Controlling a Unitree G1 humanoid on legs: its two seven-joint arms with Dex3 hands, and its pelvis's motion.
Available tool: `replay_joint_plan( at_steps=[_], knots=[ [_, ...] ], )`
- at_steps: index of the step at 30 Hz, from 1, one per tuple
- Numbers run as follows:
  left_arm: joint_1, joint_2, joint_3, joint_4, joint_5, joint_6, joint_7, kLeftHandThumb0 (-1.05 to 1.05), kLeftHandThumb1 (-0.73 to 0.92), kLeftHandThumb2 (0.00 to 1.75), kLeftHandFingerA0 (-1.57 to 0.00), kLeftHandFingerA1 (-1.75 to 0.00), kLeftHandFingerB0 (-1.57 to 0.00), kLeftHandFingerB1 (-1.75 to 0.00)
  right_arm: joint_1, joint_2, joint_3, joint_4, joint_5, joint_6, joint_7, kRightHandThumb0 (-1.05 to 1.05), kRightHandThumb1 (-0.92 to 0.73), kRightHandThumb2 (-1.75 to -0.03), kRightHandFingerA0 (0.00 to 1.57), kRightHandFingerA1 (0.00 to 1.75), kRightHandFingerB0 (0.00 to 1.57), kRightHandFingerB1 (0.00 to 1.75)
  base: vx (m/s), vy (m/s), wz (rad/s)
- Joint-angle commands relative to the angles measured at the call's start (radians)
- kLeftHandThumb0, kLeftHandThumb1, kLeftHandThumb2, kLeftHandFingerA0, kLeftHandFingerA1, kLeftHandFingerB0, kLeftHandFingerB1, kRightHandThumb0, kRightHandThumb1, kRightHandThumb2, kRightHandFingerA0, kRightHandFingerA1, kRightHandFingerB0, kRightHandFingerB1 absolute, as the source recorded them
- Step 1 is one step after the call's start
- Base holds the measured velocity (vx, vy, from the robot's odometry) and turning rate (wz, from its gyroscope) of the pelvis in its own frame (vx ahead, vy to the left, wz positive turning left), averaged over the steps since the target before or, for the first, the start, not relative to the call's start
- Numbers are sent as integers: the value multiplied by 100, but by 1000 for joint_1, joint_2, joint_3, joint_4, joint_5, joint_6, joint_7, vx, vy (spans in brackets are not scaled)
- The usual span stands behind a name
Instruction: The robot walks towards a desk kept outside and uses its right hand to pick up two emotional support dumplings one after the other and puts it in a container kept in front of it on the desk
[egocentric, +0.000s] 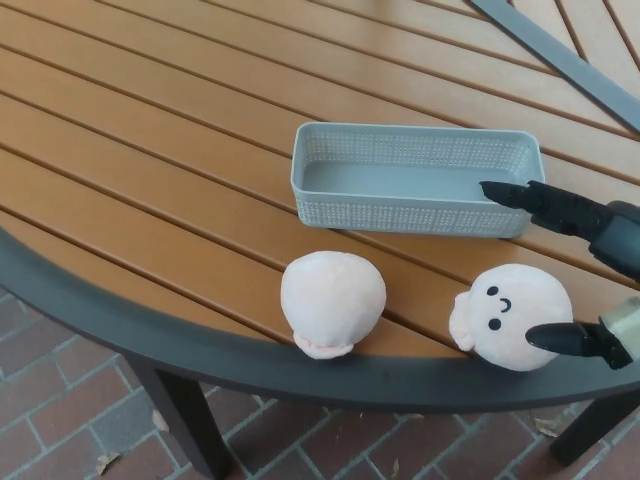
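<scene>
Two pale peach plush dumplings lie near the table's front edge. The left dumpling (332, 301) shows its back. The right dumpling (510, 316) shows a small smiling face. Behind them stands an empty grey mesh container (417, 178). My right hand (578, 268) enters from the right edge, open, with one finger (535, 197) over the container's right end and another finger (568, 340) just in front of the right dumpling's lower right side. The dumpling is not yet between the spread fingers, and I cannot tell if they touch it. My left hand does not show.
The wooden slatted table has a dark curved rim (150, 335) along its front. A dark metal bar (560, 60) crosses the top right. Below the rim are brick paving (60, 430) and table legs (185, 420).
</scene>
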Motion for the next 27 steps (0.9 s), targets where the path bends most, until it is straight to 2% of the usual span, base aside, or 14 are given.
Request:
replay_joint_plan(
  at_steps=[1, 9, 10, 12, 13, 14, 16, 20, 26, 27],
  knots=[
    [3, 16, 4, 1, -8, -30, 0, -18, -12, 85, -129, -120, -129, -118, -66, -16, 62, 63, -144, 41, 47, -94, -57, -91, 0, 0, 0, 10, 0, 0, 0],
    [-2, 12, 3, -4, -9, -30, -2, -19, -12, 85, -130, -120, -129, -118, -162, -41, 197, 219, -359, 11, 36, -91, -56, -89, 0, 0, 1, 14, 0, 0, 0],
    [-1, 11, 3, -5, -9, -32, -2, -19, -14, 84, -130, -121, -131, -119, -170, -39, 211, 234, -377, 10, 35, -83, -51, -89, 0, 9, 2, 23, 0, 0, 0],
    [-1, 11, 2, -6, -9, -33, -2, -19, -13, 84, -130, -121, -131, -119, -182, -34, 232, 254, -403, 9, 33, -79, -49, -89, 0, 12, 2, 26, 0, 0, 0],
    [-1, 11, 2, -6, -8, -32, -1, -19, -13, 84, -130, -121, -131, -119, -184, -32, 236, 259, -408, 10, 33, -79, -49, -89, 0, 12, 2, 26, 0, 0, 0],
    [-1, 12, 2, -5, -8, -29, -2, -19, -13, 84, -129, -120, -129, -118, -188, -31, 254, 264, -426, 18, 44, -92, -56, -91, 0, 0, 2, 15, 0, 0, 0],
    [1, 17, -4, -3, -1, -26, -3, -19, -13, 84, -128, -119, -127, -117, -198, -25, 295, 276, -450, 43, 91, -95, -57, -91, 0, 0, 0, 11, 0, 0, 0],
    [-1, 19, -5, -1, -2, -21, 0, -19, -13, 84, -130, -120, -130, -118, -203, -12, 319, 285, -445, 76, 140, -93, -55, -89, 0, 0, 0, 10, 0, 0, 0],
    [-7, 19, -17, 1, 6, -21, -7, -20, -16, 81, -129, -120, -131, -118, -192, 49, 336, 321, -476, 91, 100, -88, -52, -83, 0, 0, 1, 13, 0, 0, 0],
    [-7, 17, -15, 1, 2, -26, -8, -20, -17, 81, -131, -121, -132, -119, -185, 69, 340, 316, -490, 84, 72, -63, -44, -84, 0, 26, 0, 29, 0, 0, 0]
  ],
)
